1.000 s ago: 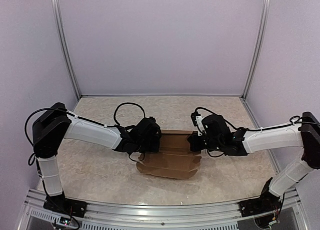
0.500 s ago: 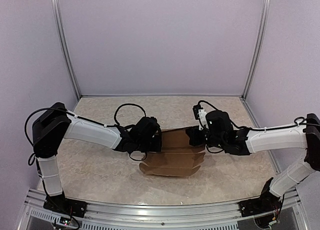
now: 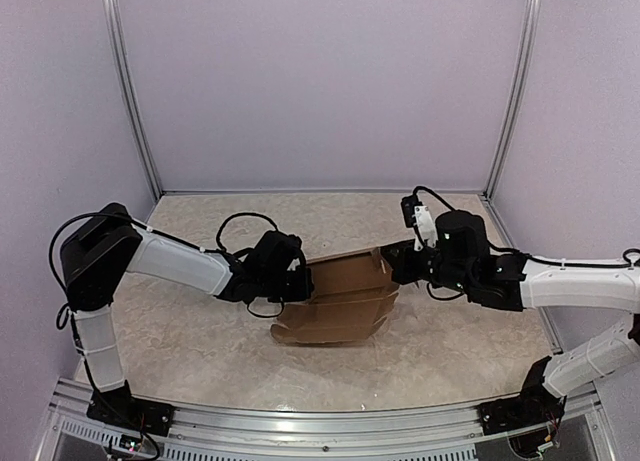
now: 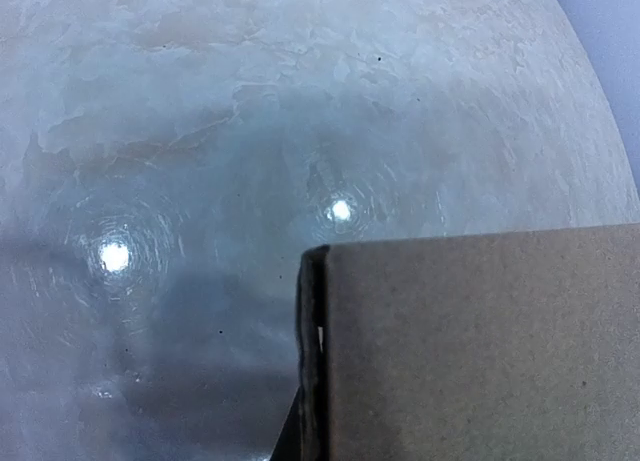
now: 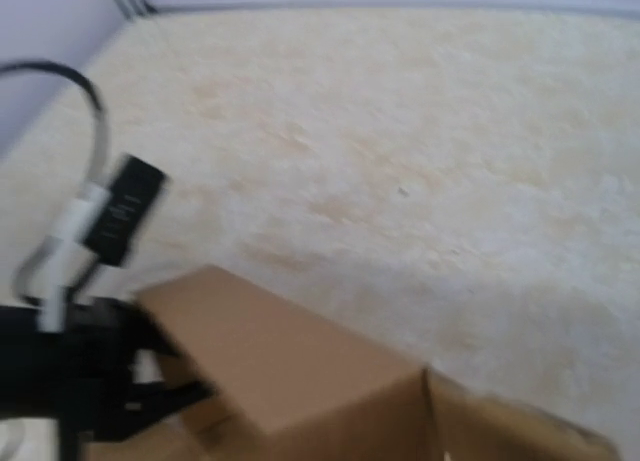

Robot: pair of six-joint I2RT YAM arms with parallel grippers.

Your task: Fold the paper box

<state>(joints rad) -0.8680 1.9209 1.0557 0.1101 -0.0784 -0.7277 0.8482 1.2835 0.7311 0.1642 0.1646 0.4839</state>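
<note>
The paper box (image 3: pixel 345 301) is a brown creased cardboard sheet, partly folded, hanging between my two grippers above the table. My left gripper (image 3: pixel 303 281) is shut on its left end. My right gripper (image 3: pixel 392 266) is shut on its raised right end, where a flap stands up. In the left wrist view a flat panel of the paper box (image 4: pixel 480 351) fills the lower right, its dark edge upright; my own fingers are hidden. The blurred right wrist view shows the paper box (image 5: pixel 290 371) at the bottom, with the fingers out of sight.
The beige stone-patterned table (image 3: pixel 200 331) lies under the box. Lilac walls with metal posts (image 3: pixel 130 91) close in the back and sides. The left arm's black wrist and black cable (image 5: pixel 80 221) appear at the left of the right wrist view.
The right gripper has risen. The left gripper has stayed nearly in place. The box still hangs between them, its right end lifted.
</note>
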